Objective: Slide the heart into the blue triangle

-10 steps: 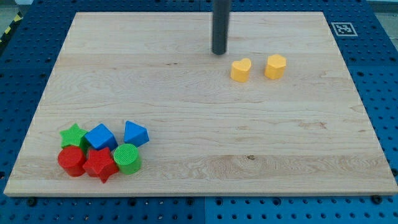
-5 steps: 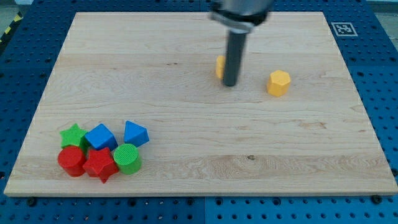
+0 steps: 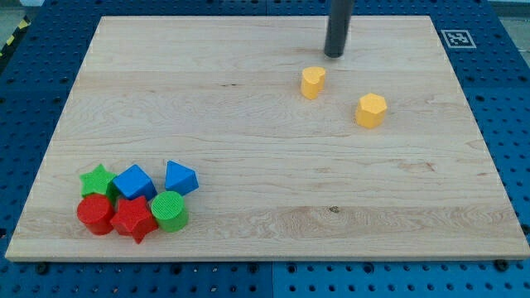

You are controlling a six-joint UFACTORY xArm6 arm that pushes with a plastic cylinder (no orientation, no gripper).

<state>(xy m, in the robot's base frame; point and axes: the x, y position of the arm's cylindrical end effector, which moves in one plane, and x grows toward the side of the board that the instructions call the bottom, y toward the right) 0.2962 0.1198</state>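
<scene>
The yellow heart (image 3: 312, 82) lies on the wooden board in the upper middle of the view. The blue triangle (image 3: 180, 177) lies far off at the lower left, at the right edge of a cluster of blocks. My tip (image 3: 334, 55) is above and slightly right of the heart, a short gap away and not touching it.
A yellow hexagon (image 3: 371, 109) lies right of and below the heart. The lower-left cluster holds a green star (image 3: 97, 179), a blue cube (image 3: 133, 181), a red cylinder (image 3: 94, 214), a red star (image 3: 132, 218) and a green cylinder (image 3: 169, 210). A marker tag (image 3: 456, 37) sits at the board's top right corner.
My tip swept forward beside the heart and came back, ending further right. The heart has shifted slightly left and up; the yellow hexagon has moved slightly down and right.
</scene>
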